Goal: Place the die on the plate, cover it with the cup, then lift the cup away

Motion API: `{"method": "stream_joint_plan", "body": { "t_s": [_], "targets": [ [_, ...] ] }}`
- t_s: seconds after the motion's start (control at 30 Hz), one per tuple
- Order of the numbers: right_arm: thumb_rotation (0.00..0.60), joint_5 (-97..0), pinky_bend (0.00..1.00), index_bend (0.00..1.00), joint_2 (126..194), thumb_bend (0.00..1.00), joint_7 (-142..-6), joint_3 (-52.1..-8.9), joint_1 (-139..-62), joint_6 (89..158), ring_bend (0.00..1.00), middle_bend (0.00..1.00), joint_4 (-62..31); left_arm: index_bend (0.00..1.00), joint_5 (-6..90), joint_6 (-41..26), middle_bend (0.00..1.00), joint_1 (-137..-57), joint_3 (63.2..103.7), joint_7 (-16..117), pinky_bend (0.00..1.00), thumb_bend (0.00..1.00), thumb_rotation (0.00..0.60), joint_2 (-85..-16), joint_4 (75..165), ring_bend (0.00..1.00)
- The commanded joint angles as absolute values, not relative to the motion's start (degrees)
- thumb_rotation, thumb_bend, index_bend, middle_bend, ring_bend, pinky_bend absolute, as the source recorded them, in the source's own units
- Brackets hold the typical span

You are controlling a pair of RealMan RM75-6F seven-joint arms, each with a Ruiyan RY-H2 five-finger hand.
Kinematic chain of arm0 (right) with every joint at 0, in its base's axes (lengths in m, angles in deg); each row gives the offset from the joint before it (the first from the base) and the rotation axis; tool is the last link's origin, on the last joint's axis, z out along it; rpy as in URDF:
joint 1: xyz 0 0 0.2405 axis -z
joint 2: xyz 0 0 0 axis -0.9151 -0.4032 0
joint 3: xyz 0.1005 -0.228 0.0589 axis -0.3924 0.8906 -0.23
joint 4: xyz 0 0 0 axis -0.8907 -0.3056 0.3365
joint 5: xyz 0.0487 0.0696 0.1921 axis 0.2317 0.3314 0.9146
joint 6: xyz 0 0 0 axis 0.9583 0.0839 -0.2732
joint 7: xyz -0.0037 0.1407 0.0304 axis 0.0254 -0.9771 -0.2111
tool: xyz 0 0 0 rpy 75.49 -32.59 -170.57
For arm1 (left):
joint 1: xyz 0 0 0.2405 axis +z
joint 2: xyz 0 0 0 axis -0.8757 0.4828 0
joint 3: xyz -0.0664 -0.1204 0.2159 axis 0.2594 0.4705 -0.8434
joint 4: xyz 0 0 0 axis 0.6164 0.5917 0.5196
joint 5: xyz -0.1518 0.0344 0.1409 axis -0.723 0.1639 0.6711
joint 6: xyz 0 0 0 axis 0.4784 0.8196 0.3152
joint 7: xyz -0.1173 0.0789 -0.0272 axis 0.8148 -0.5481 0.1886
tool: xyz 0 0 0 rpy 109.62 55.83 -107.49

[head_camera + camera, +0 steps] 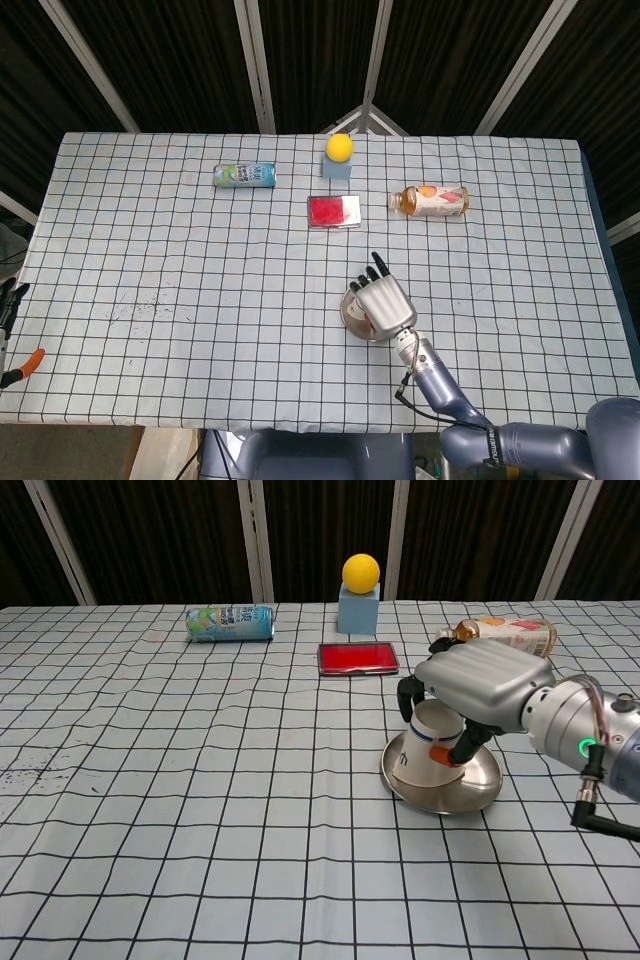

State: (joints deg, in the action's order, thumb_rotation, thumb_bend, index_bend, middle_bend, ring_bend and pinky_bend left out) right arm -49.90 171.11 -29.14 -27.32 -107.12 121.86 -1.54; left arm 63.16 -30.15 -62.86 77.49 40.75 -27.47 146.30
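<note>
- Gripping from above: inverted white paper cup is held by right hand, fingers wrapped round it.
- Cup is set on round metal plate, left part.
- Left hand: open, empty.

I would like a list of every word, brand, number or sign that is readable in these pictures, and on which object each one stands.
No text can be read for certain.
Can, lying on its side: printed label, too blurred to read.
Bottle, lying on its side: picture label, too small to read.
Cup, upside down on the plate, held by the right hand: a dark mark near its rim, not legible.
Red tin: no text visible.
</note>
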Motion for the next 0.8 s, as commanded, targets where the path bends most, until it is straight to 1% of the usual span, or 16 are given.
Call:
{"method": "stream_joint_plan", "body": {
  "t_s": [0.03,0.37,0.8],
  "targets": [
    [0.600,-50.92,0.06,0.54,172.98,0.40,-31.38,-28.06,-107.58,121.76,0.26,0.47,-4.03,0.02,63.08,-30.09,0.00,-62.88,77.50,40.62,0.00,0.36,0.600,-27.48,146.27,0.00],
    [0.600,-53.14,0.06,0.55,175.85,0.40,-36.12,-29.11,-107.97,122.13,0.26,0.48,-9.31,0.02,62.76,-29.80,0.00,-63.01,77.54,40.22,0.00,0.36,0.600,-27.57,146.10,0.00],
    [0.600,-53.78,0.06,0.56,179.18,0.40,-38.37,-30.63,-109.61,120.86,0.26,0.48,-14.75,0.02,62.80,-29.62,0.00,-63.09,77.42,39.91,0.00,0.36,0.600,-27.59,146.03,0.00]
  ]
}}
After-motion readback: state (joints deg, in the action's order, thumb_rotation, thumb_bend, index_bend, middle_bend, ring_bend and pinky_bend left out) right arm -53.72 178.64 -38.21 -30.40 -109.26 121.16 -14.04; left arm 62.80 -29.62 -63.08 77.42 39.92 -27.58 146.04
